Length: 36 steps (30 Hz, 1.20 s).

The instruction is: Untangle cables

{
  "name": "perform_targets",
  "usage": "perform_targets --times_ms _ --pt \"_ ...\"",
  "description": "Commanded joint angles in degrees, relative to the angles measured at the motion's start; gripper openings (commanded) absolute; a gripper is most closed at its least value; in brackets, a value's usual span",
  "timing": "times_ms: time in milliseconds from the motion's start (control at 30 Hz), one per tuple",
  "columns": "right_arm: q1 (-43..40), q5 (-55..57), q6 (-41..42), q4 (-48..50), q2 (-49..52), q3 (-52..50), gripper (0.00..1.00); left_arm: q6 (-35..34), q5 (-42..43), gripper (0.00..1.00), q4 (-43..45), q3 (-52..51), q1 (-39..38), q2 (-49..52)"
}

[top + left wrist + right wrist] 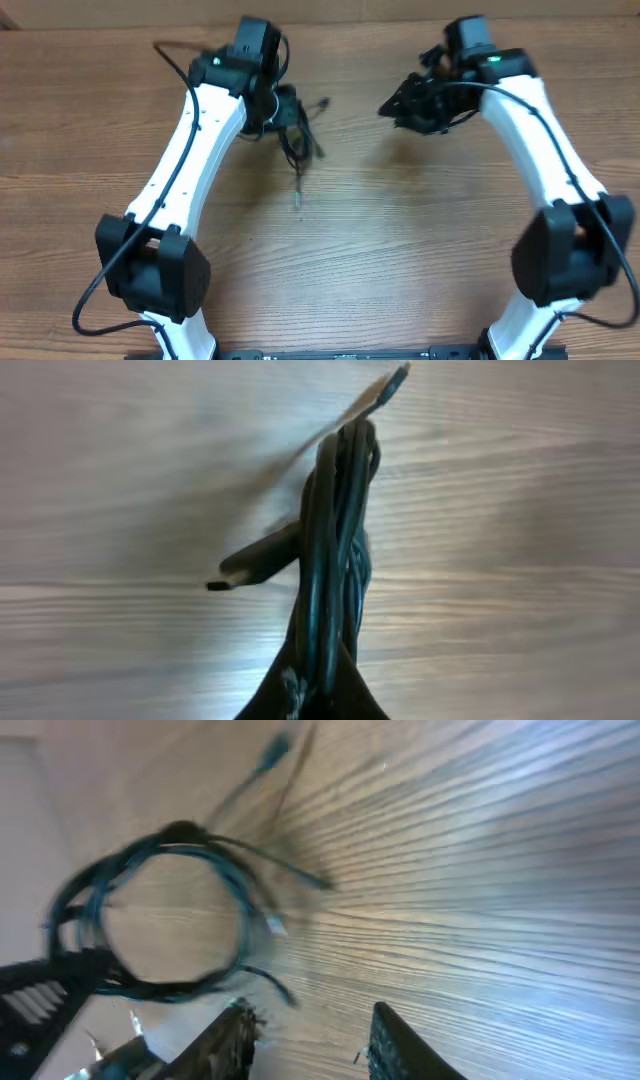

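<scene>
The cables (292, 140) are thin, black, limp and light. They will likely sag, spring back into loops and snag at the plugs, so a free plug end looks a better hold than mid-loop. The left tool (316, 700) pinches a folded bundle (335, 560), one flat plug (250, 568) jutting toward 9 o'clock. Overhead it hangs at 11 o'clock over the counter (400, 250). The right tool (310, 1020) stands spread, nothing between its fingers. A round coil (175, 835) shows at its 10 o'clock.
</scene>
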Motion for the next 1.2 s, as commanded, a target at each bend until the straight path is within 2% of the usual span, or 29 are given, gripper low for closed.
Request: perform_targets --times_ms 0,100,267,467,567,667,800,900,933,967,1000,1167 --pt "-3.7 2.8 -2.6 -1.9 -3.0 1.9 0.38 5.8 -19.3 0.04 -2.5 9.0 -5.4 -2.8" --pt "-6.8 6.0 -2.6 -4.2 -3.0 1.8 0.39 6.6 -27.0 0.04 -2.4 9.0 -9.9 -2.4" --pt "-10.3 6.7 -2.6 -6.7 -3.0 1.8 0.39 4.8 -34.2 0.04 -3.0 5.3 -16.2 1.6" --pt "-12.5 7.1 -5.2 -9.4 -3.0 1.8 0.40 -2.5 -62.6 0.04 -9.7 4.1 -19.8 7.9" --pt "-12.5 7.1 -5.2 -9.4 -3.0 1.8 0.40 -2.6 -65.7 0.04 -9.7 4.4 -19.8 7.9" --pt "-12.5 7.2 -5.2 -9.5 -3.0 1.8 0.40 -3.5 -58.1 0.04 -9.3 4.3 -19.8 7.9" --pt "-12.5 8.9 -5.4 -10.2 -3.0 1.8 0.41 -4.0 -23.5 0.05 -4.7 3.5 -19.8 7.9" --pt "-12.5 9.3 -5.4 -9.4 -3.0 1.9 0.50 -3.5 -6.1 0.34 -0.2 1.9 -19.8 7.9" --pt "-12.5 9.5 -5.6 -8.9 -3.0 1.9 0.59 -2.1 -1.5 0.43 1.0 1.9 -19.8 7.9" --pt "-12.7 9.4 -5.8 -8.4 -3.0 1.9 0.66 -0.6 1.6 0.56 2.3 2.0 -19.7 7.9" --pt "-12.8 9.4 -6.2 -8.2 -3.0 1.9 0.70 0.2 3.2 0.59 2.8 2.2 -19.6 7.9" --pt "-13.6 9.4 -7.1 -8.8 -3.0 1.9 0.73 2.1 5.2 0.59 2.5 5.1 -18.9 7.6"
